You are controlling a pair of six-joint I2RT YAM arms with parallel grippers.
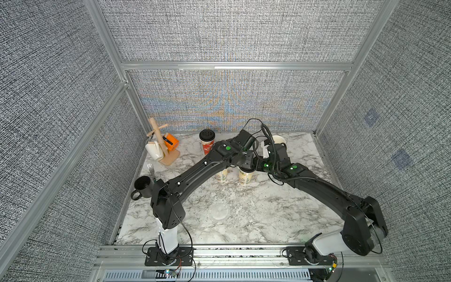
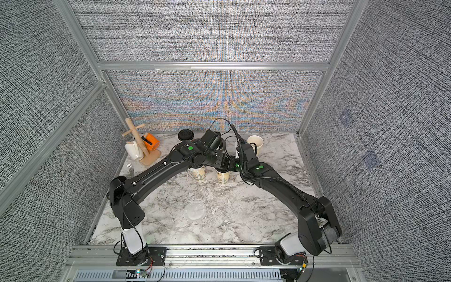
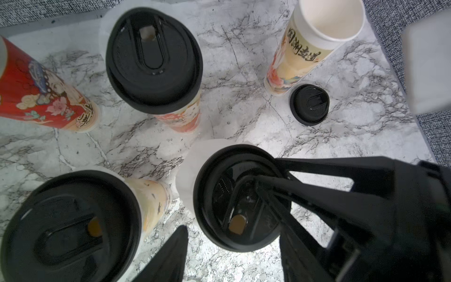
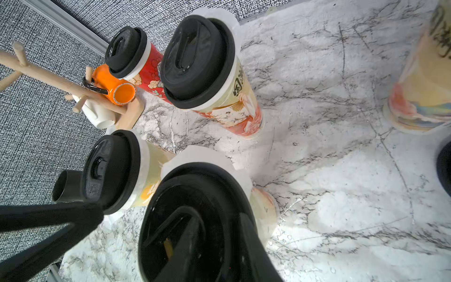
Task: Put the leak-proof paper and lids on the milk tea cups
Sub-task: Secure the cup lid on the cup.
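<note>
Several milk tea cups stand mid-table. In the left wrist view, a beige cup (image 3: 258,244) wears a black lid (image 3: 219,195) with leak-proof paper (image 3: 192,166) sticking out under its rim. My right gripper (image 4: 219,219) is shut on that lid, one finger inside its recess and one outside the rim. My left gripper (image 3: 233,235) is open, its fingers (image 3: 170,256) standing clear of the lid on both sides. Three other cups (image 3: 153,61) (image 3: 70,227) (image 4: 127,51) carry lids. One beige cup (image 3: 329,19) is open. A spare paper disc (image 1: 219,210) lies flat on the marble in front.
A loose black lid (image 3: 309,104) lies beside the open cup. At the back left a wooden mug tree (image 1: 161,146) holds an orange mug (image 1: 170,142) and a white mug (image 1: 153,151). A black mug (image 1: 142,186) and a fork (image 1: 150,168) sit by the left wall.
</note>
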